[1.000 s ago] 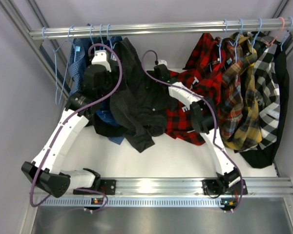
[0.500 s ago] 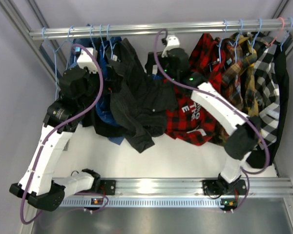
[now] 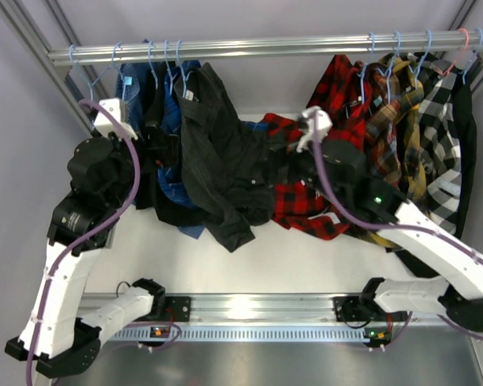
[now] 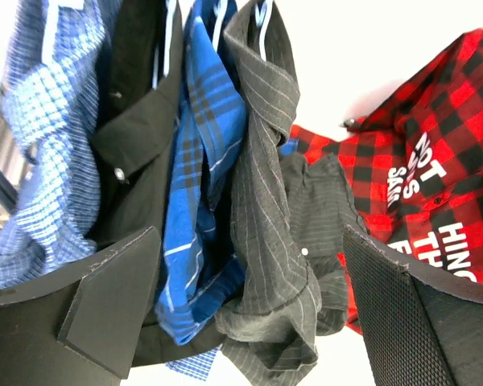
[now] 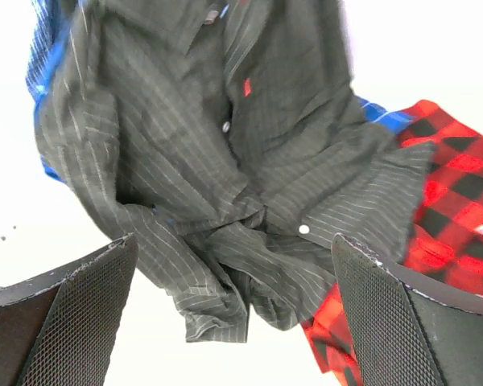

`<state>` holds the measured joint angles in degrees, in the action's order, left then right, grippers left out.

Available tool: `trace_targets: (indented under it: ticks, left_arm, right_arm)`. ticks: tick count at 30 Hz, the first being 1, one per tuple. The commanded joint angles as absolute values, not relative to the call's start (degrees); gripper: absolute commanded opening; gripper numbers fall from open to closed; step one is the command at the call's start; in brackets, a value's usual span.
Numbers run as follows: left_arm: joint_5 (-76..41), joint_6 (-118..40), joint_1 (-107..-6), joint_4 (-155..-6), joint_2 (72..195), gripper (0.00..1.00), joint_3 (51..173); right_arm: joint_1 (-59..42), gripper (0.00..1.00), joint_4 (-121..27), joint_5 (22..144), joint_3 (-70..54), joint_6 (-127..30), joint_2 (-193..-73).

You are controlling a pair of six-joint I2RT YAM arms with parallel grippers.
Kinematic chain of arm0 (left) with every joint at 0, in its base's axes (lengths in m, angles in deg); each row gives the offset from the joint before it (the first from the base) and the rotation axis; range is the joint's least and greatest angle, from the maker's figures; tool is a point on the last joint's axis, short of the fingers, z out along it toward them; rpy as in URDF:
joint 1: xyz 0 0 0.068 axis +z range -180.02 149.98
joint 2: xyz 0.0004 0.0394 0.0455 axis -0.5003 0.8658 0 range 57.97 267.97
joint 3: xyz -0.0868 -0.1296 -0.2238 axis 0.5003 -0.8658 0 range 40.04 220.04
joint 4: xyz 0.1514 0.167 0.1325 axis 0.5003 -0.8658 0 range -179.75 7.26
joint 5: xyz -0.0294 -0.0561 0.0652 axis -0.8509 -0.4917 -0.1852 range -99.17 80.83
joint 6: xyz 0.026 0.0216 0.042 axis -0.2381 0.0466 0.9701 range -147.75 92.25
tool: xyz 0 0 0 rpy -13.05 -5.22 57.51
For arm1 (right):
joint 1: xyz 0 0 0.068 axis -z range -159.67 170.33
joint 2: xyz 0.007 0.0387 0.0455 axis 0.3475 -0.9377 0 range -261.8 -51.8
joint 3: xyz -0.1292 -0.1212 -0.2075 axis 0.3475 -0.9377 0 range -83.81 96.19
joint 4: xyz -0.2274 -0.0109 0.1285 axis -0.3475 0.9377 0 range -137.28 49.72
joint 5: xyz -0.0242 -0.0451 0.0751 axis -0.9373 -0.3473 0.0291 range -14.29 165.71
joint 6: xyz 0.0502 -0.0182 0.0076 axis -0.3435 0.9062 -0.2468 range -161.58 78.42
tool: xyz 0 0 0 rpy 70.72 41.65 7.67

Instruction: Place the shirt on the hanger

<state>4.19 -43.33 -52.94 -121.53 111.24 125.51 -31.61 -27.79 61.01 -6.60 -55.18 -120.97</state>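
Observation:
The dark charcoal pinstriped shirt [image 3: 225,161] hangs from the rail on a light-blue wire hanger [image 3: 179,63], and its lower part lies bunched on the white table. It also shows in the left wrist view [image 4: 266,225] and the right wrist view [image 5: 209,177], where the small red tab [image 5: 247,87] shows. The hanger's wire shows at the collar [image 4: 263,14]. My left gripper [image 3: 159,149] is open and empty, just left of the shirt [image 4: 253,322]. My right gripper [image 3: 291,154] is open and empty, over the right part of it [image 5: 241,322].
A red-and-black plaid shirt [image 3: 306,201] with white lettering lies under and right of the dark shirt. Blue checked shirts [image 3: 137,92] hang at the left of the rail [image 3: 258,47]. Several plaid shirts [image 3: 402,137] hang at the right. An empty hanger [image 3: 97,104] hangs far left.
Both grippers have drawn away from the rail and the shirt's top. The left arm moved left and down, the right arm right and down. The shirt stays hanging.

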Motion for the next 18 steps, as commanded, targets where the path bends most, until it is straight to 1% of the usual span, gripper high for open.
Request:
trace_targets:
  ticks: [1,3,6,9,13,16,18]
  left_arm:
    - [0.3,-46.1,-52.0,-119.7,114.4,0.98,128.4]
    - [-2.9,-47.2,-52.1,-118.4,114.2,0.98,131.3]
    - [-1.7,-45.9,-52.0,-115.1,111.6,0.98,132.4]
    - [-2.7,-44.8,-52.0,-119.5,112.9,0.98,136.0]
    - [-2.7,-43.6,-52.0,-124.5,116.5,0.98,137.8]
    - [-1.6,-43.6,-52.0,-123.4,115.6,0.98,134.1]
    - [-3.3,-45.1,-52.0,-122.0,114.7,0.98,133.0]
  right_arm:
    - [-31.6,0.99,-23.6,57.3,-8.9,-58.3,-110.3]
    - [-31.7,1.00,-22.9,56.2,-12.4,-59.4,-103.7]
    - [-31.7,0.99,-20.7,55.8,-15.2,-60.6,-95.4]
    - [-31.7,0.99,-19.6,55.4,-17.6,-59.1,-89.1]
    - [-31.7,0.99,-17.0,53.1,-17.8,-58.2,-86.0]
    - [-31.7,0.99,-15.1,49.9,-18.2,-57.7,-85.0]
    - [-31.7,0.99,-15.2,45.5,-20.3,-56.6,-84.5]
